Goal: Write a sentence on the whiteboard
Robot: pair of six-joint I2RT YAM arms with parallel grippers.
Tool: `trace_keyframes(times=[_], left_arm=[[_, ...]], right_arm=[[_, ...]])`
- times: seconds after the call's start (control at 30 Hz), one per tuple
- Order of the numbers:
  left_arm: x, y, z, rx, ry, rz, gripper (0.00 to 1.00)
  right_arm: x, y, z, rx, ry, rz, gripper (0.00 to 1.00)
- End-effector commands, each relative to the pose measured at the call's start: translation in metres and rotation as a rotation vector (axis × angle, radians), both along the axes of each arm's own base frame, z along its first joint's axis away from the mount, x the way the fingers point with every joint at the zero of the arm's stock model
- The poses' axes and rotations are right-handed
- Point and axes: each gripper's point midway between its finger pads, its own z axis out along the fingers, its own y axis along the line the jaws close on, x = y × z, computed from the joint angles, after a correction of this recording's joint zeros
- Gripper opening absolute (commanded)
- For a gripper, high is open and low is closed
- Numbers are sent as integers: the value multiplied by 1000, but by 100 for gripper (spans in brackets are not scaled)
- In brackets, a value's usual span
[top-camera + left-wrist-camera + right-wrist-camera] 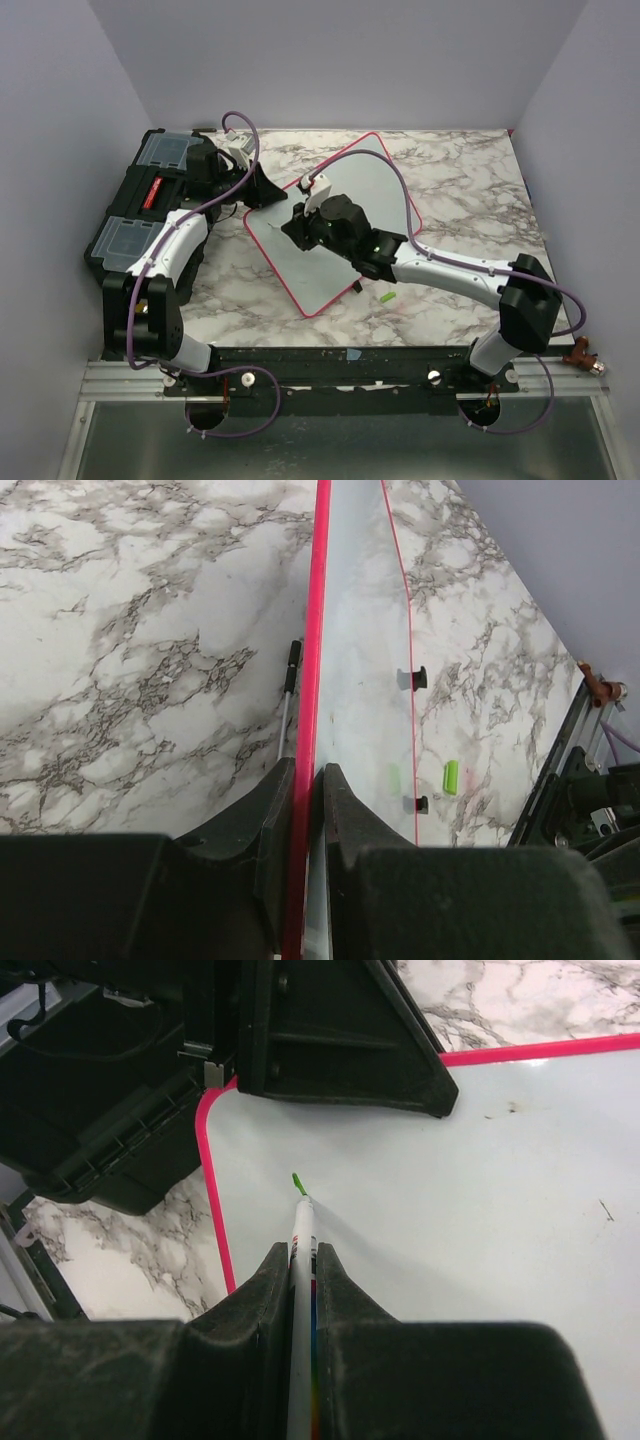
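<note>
While nearly together, jaws on marker [302, 1255], whiteboard [360, 680].

table [470, 190]: marble | toolbox [140, 210]: left edge | whiteboard [365, 185]: middle | green cap [387, 297]: beside whiteboard

Black toolbox [130, 203] left; green cap [387, 297] on table [470, 190].

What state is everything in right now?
Flat white whiteboard with red-pink rim: short green stroke visible.
Left hand: shut on the whiteboard's rim.
Right hand: shut on white green-tipped marker.
Marker: uncapped, tip over the whiteboard.
Small green cap: loose beside the whiteboard.
Black toolbox with clear lids: lids closed.
</note>
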Motion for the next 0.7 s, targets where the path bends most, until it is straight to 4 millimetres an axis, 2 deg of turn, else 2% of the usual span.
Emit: trace_keyframes(times=[0.0, 0.2, 0.43, 0.67], left_arm=[[0, 1, 23, 23, -104, 15, 0], [-2, 0, 25, 25, -111, 13, 0], [-4, -2, 25, 27, -114, 7, 0], [-6, -4, 23, 32, -117, 0, 0]], right_arm=[[-3, -23, -31, -99, 41, -56, 1], [-6, -31, -32, -104, 47, -75, 1], [8, -30, -23, -104, 22, -131, 1], [19, -23, -2, -81, -17, -157, 1]])
